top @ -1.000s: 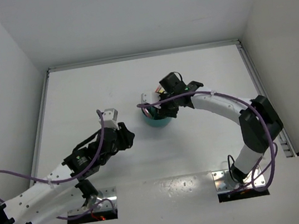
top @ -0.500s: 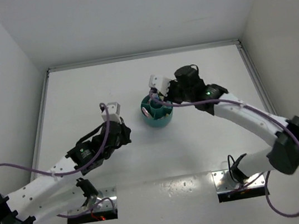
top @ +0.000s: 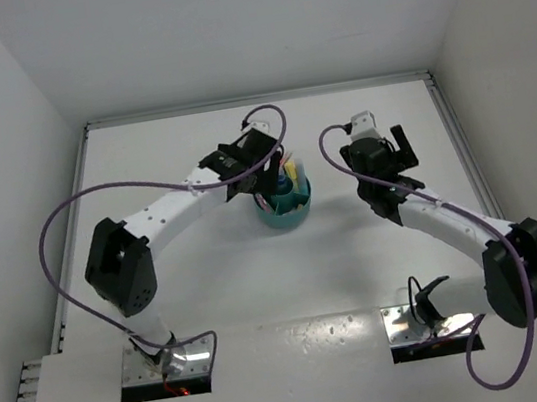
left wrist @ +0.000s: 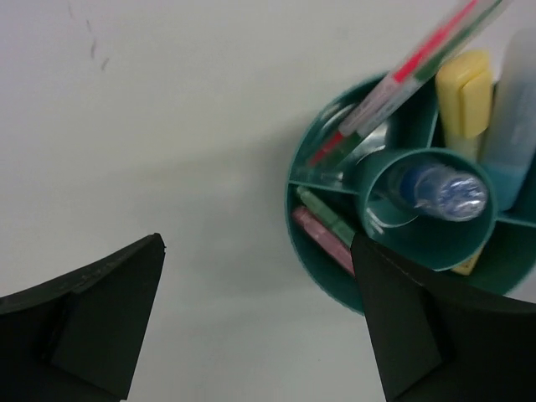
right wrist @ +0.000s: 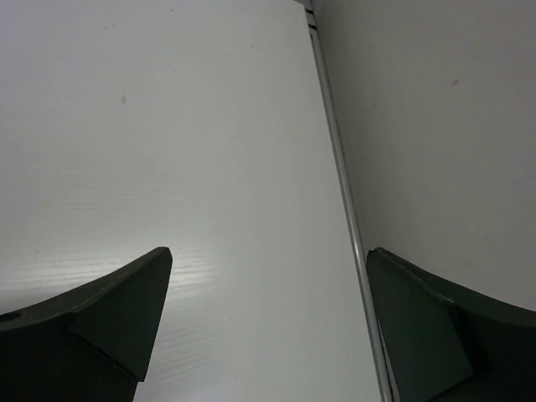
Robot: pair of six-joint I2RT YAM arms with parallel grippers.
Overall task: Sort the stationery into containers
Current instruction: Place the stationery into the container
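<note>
The round teal organiser [top: 286, 212] stands mid-table. In the left wrist view the organiser [left wrist: 332, 281] holds a blue marker [left wrist: 442, 191] in its centre cup. Its ring compartments hold a yellow marker [left wrist: 463, 92], a mint marker [left wrist: 512, 126], thin pens [left wrist: 394, 88] leaning out, and pink [left wrist: 322, 238] and green [left wrist: 327, 217] pieces. My left gripper [top: 269, 166] is open and empty, just left of and above the organiser; its fingers [left wrist: 92, 318] frame bare table and the organiser's edge. My right gripper [top: 394, 144] is open and empty, right of the organiser, over bare table [right wrist: 209, 167].
White walls enclose the table. A metal rail [right wrist: 339, 167] runs along the right edge, close to my right gripper. The left arm's purple cable [top: 61, 232] loops over the left half of the table.
My left arm has swung from the near left up to the organiser's far left side. My right gripper has pulled away from the organiser to the right. More items now show in the organiser.
</note>
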